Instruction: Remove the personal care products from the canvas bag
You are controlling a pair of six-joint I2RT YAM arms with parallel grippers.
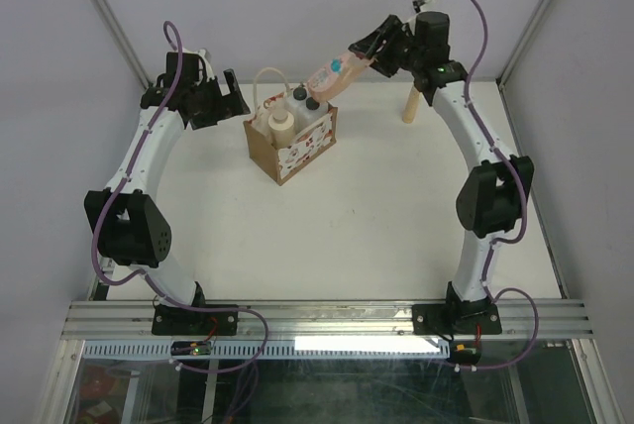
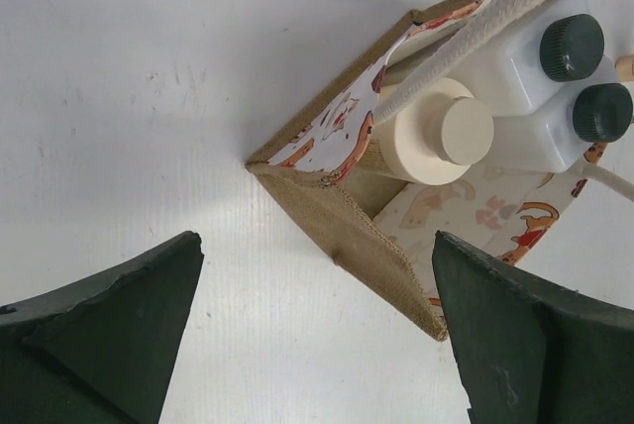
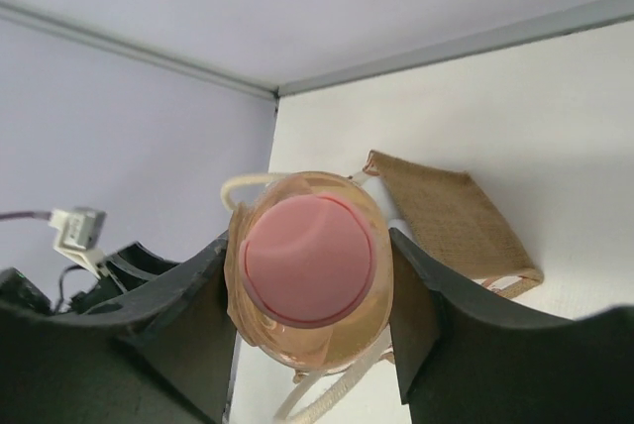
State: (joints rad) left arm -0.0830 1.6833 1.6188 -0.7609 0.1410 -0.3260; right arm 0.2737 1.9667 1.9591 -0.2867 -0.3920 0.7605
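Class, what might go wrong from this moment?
The orange-pink bottle, tilted in the right gripper above the canvas bag, may slip and drop into it. A looped handle lies close to the bottle; snagging it might tip the bag, which the open left gripper does not hold.

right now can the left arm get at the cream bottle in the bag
Probably yes. The left end effector is open beside the canvas bag, and the cream bottle stands in the near corner, cap clear of the rim. A pale handle runs close past it and might snag.
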